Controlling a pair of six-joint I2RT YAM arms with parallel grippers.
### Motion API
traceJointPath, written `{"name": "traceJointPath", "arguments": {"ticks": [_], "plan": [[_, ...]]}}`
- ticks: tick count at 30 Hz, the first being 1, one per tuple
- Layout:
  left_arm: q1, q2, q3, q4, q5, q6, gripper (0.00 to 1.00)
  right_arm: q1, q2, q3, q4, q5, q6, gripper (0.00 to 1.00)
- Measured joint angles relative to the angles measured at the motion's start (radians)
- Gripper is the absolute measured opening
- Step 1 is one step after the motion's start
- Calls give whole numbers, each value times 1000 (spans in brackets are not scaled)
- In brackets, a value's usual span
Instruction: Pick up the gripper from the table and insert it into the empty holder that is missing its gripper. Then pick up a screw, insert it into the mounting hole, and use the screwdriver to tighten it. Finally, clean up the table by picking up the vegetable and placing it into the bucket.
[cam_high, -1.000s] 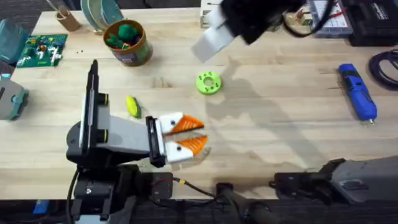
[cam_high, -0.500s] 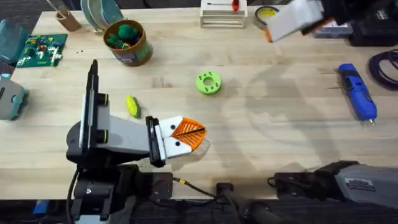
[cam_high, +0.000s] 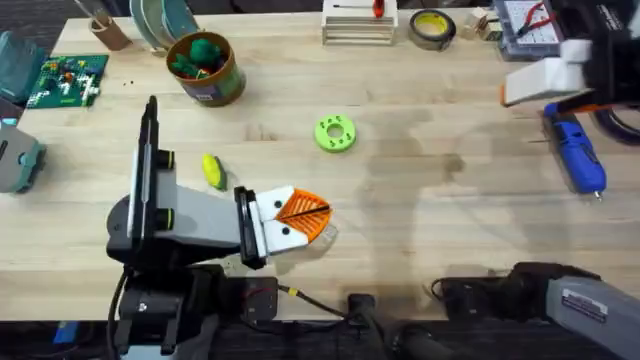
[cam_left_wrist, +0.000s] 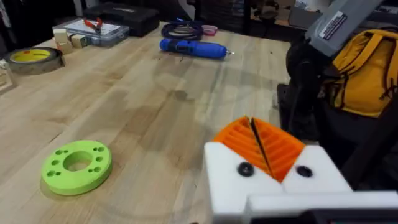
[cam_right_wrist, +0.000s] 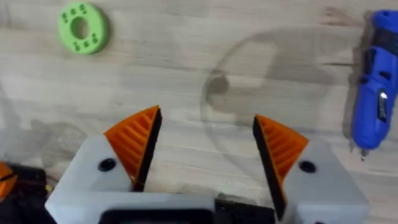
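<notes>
Left end effector (cam_high: 300, 218) low over near desk (cam_high: 420, 220) edge, orange pads pressed together, nothing between; right end effector (cam_right_wrist: 205, 146) spread wide, empty, raised at far right just beside blue screwdriver (cam_high: 575, 147) lying on desk; yellow-green vegetable (cam_high: 213, 170) near left arm; bucket (cam_high: 206, 68) far left, green item inside; green ring disc (cam_high: 336, 133) mid-desk.
</notes>
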Motion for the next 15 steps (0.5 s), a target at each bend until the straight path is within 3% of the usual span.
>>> {"name": "traceJointPath", "arguments": {"ticks": [8,15], "plan": [[0,0,0,0,-2,0,11,-160,-15,-14,77,27,29,919],[0,0,0,2,-5,0,11,-194,10,-15,128,42,38,919]]}}
